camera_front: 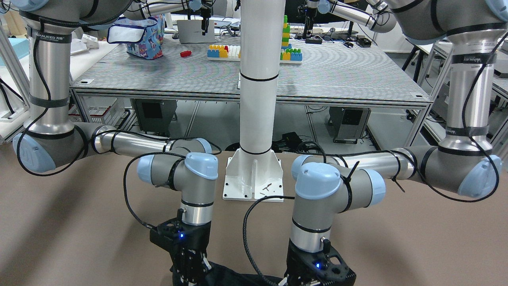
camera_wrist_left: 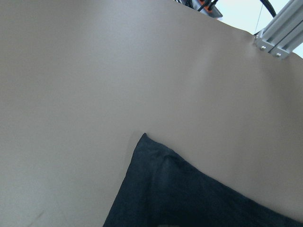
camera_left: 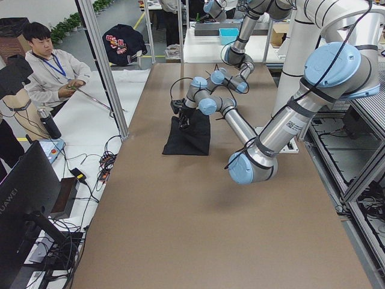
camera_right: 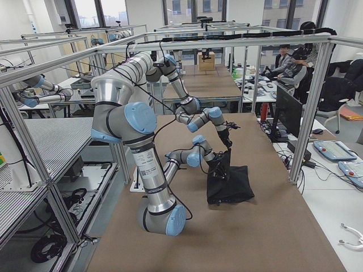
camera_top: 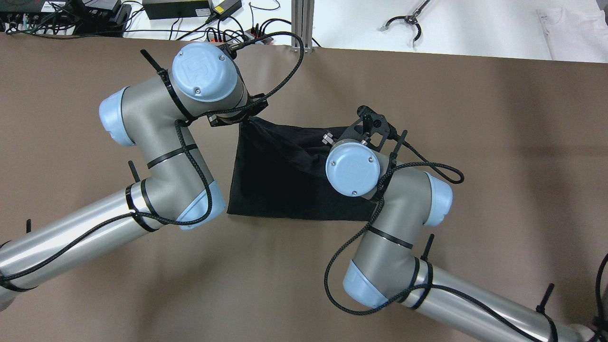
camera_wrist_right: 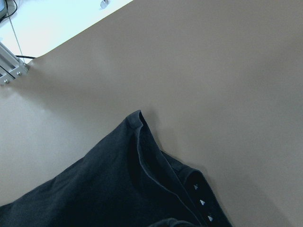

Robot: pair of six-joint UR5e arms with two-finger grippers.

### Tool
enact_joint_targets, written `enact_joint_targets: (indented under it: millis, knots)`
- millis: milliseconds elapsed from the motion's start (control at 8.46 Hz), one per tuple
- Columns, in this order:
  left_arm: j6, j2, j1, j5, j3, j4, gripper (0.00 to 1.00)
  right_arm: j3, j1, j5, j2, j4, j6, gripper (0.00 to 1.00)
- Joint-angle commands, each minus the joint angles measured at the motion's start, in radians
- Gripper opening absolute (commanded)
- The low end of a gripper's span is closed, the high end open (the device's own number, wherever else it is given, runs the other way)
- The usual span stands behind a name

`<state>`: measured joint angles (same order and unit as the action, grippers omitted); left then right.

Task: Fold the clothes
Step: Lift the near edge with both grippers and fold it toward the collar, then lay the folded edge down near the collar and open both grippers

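The black garment (camera_top: 275, 175) lies on the brown table between my arms. Its near edge rests flat and its far edge is raised and drawn taut between the two grippers. My left gripper (camera_top: 240, 122) is shut on the garment's far left corner. My right gripper (camera_front: 189, 264) is shut on the far right corner, mostly hidden under its wrist in the overhead view. In the exterior right view the garment (camera_right: 229, 184) hangs down from the grippers to the table. The left wrist view shows one corner of the garment (camera_wrist_left: 180, 194); the right wrist view shows a folded hem (camera_wrist_right: 142, 156). No fingers show in either wrist view.
The white pillar's base plate (camera_front: 254, 178) stands on the table behind the arms. An aluminium post (camera_top: 304, 23) and cables sit at the table's far edge. A seated operator (camera_left: 54, 72) is beyond that edge. A blue patterned bag (camera_front: 143, 35) and toy blocks are on the table behind.
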<state>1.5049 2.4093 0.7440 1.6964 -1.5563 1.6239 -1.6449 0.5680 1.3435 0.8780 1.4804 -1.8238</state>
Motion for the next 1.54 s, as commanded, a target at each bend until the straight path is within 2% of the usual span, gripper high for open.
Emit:
enact_joint_targets:
  millis: [0,118,236,355,473,591,709,828,1064,1182,1419]
  knots:
    - [-0.043,0.066,0.017,-0.001,0.225,0.140,0.00,0.245,0.053,-0.001,-0.062,-0.179,0.079,0.00]
    - [-0.064,0.089,0.021,-0.001,0.320,0.224,0.03,0.284,0.064,-0.001,-0.056,-0.221,0.139,0.07]
    - [-0.109,0.093,0.028,-0.004,0.369,0.297,0.54,0.289,0.084,0.003,-0.035,-0.254,0.205,0.49]
    - [-0.145,0.093,0.037,-0.009,0.371,0.310,1.00,0.287,0.105,0.006,-0.025,-0.271,0.221,0.88]
    - [-0.144,0.094,0.076,0.018,0.340,0.313,1.00,0.277,0.131,0.032,-0.025,-0.272,0.221,0.93]
    - [-0.144,0.093,0.112,0.104,0.322,0.315,1.00,0.237,0.156,0.110,-0.024,-0.273,0.219,0.94]
    - [-0.146,0.093,0.118,0.121,0.321,0.315,1.00,0.180,0.156,0.144,-0.001,-0.273,0.206,0.94]
    - [-0.146,0.091,0.118,0.121,0.321,0.315,1.00,0.147,0.147,0.143,0.021,-0.273,0.168,0.93]
    - [-0.149,0.088,0.118,0.118,0.321,0.315,1.00,0.155,0.086,0.126,0.024,-0.272,-0.036,0.89]
    - [-0.149,0.088,0.118,0.118,0.321,0.315,1.00,0.155,0.052,0.077,0.021,-0.272,-0.082,0.84]
    - [-0.149,0.086,0.118,0.118,0.321,0.313,1.00,0.160,0.041,0.028,0.001,-0.272,-0.193,0.49]
